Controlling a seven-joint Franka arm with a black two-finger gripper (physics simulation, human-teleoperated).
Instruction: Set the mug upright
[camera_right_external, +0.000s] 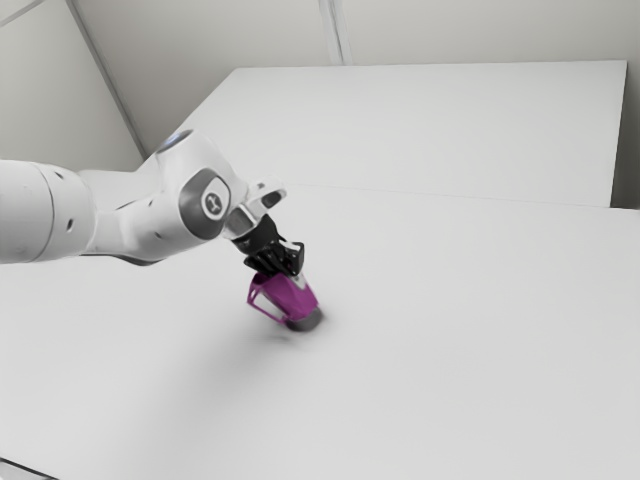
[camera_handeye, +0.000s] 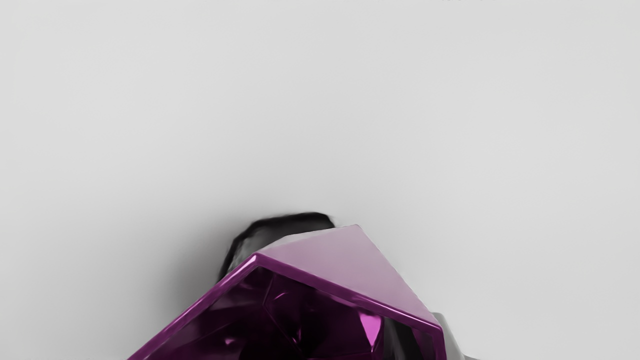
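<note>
White tabletop (camera_right_external: 450, 330) beneath, the hand (camera_right_external: 286, 273) slants downward, clamped on the tilted purple mug (camera_right_external: 289, 299).

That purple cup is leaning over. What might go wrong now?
The gripper pinches the mug only near its rim, so it might swivel or slip. The mug leans with its dark base tilted; letting go now would probably topple it. Its handle juts out and may knock the table.
</note>
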